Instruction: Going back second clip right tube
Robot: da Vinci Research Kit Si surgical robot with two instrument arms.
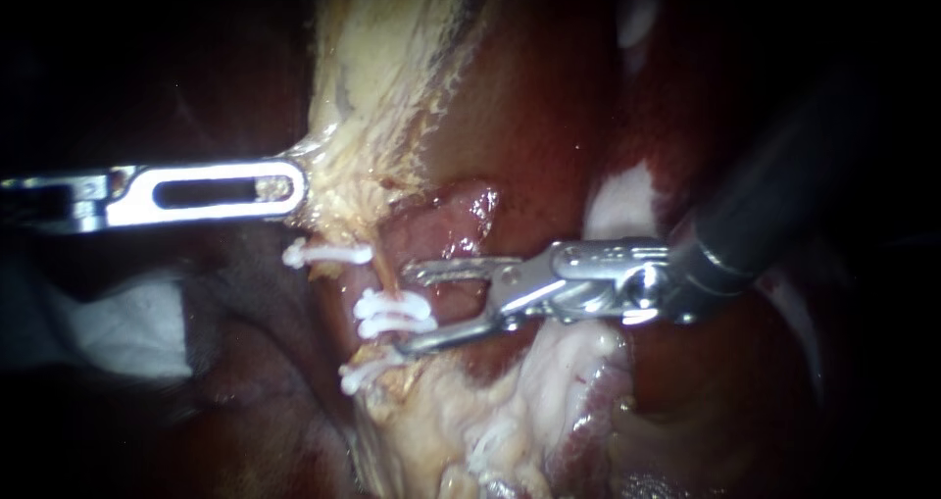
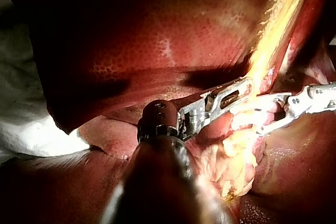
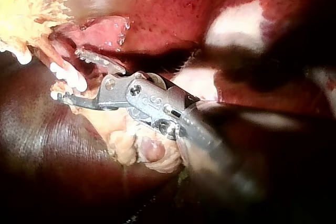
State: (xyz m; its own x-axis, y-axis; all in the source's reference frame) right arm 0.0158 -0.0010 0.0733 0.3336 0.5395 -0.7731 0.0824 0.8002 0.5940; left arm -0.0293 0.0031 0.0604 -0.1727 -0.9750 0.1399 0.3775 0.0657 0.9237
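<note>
Judging from the endoscope view, the strand of pale yellow tissue [image 1: 377, 97] is pinched at its edge by the left instrument [image 1: 292, 187], whose jaws are pressed onto it from two sides. This is evidently done so that the strand is drawn aside and the tube [image 1: 388, 281] beneath it is held stretched and exposed. That instrument's shaft is set level, entering from the side. The right instrument [image 1: 405, 309] is also set nearly level, tipped slightly toward the tube, its jaws spread wide and gripping nothing. A doubled white clip [image 1: 392, 313] is seated across the tube, between the spread jaw tips. An upper clip [image 1: 328, 254] and a lower clip [image 1: 365, 374] are noted near it. Which tube is the right one cannot be settled. The doubled clip is judged to be free of the jaws, so a straight pull-back clear of it is called for. The dark liver [image 1: 549, 97] lies behind.
</note>
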